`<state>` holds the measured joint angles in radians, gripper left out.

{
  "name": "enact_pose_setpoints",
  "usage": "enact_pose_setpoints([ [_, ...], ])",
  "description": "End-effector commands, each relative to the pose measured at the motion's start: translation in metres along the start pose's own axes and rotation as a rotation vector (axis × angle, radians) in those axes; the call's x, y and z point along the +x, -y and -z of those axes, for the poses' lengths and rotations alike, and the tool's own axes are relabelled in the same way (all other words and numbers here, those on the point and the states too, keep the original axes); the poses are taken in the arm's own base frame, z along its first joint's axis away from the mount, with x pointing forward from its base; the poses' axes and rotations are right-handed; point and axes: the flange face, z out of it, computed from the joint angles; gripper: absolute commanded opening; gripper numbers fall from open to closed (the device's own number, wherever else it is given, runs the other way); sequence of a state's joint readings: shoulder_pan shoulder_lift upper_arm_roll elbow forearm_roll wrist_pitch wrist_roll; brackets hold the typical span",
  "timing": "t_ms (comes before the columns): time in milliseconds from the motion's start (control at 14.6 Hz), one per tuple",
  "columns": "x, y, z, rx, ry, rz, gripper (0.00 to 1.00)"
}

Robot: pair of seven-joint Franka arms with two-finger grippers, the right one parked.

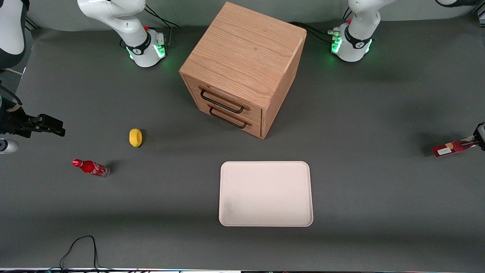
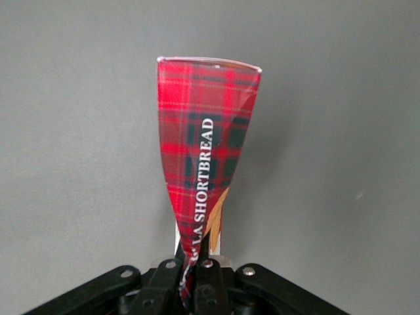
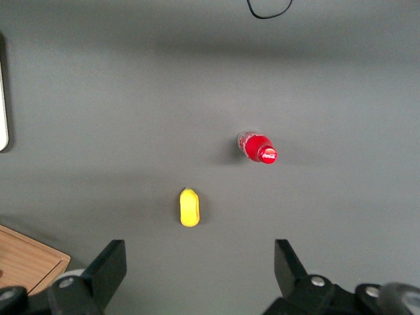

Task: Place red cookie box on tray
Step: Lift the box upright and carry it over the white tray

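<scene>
The red cookie box (image 1: 452,148) is a thin tartan-red box with a white panel and the word SHORTBREAD on its side (image 2: 207,151). My gripper (image 1: 475,142) is at the working arm's end of the table, shut on one end of the box (image 2: 192,275). The box sticks out from the fingers over the grey table, edge-on, and its pinched end is squeezed narrow. The tray (image 1: 265,163) is pale cream-pink and lies flat with nothing on it. It is a little nearer the front camera than the box and well away from it, toward the table's middle.
A wooden two-drawer cabinet (image 1: 242,72) stands farther from the front camera than the tray. A yellow lemon (image 1: 135,137) and a small red soda bottle (image 1: 91,167) lie toward the parked arm's end. A black cable (image 1: 79,246) loops near the front edge.
</scene>
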<state>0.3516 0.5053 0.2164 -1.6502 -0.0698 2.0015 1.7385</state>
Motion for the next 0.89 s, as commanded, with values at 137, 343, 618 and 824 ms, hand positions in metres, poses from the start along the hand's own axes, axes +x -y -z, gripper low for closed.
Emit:
enact_pose_setpoints([
  [137,0.074,-0.037,0.09,-0.029,-0.024,0.288,0.0],
  [343,0.139,-0.052,0.134,-0.056,-0.008,0.479,0.0],
  [618,0.258,-0.077,0.183,-0.048,0.003,0.759,0.0],
  [824,0.356,-0.104,0.19,-0.045,-0.019,0.926,0.0],
])
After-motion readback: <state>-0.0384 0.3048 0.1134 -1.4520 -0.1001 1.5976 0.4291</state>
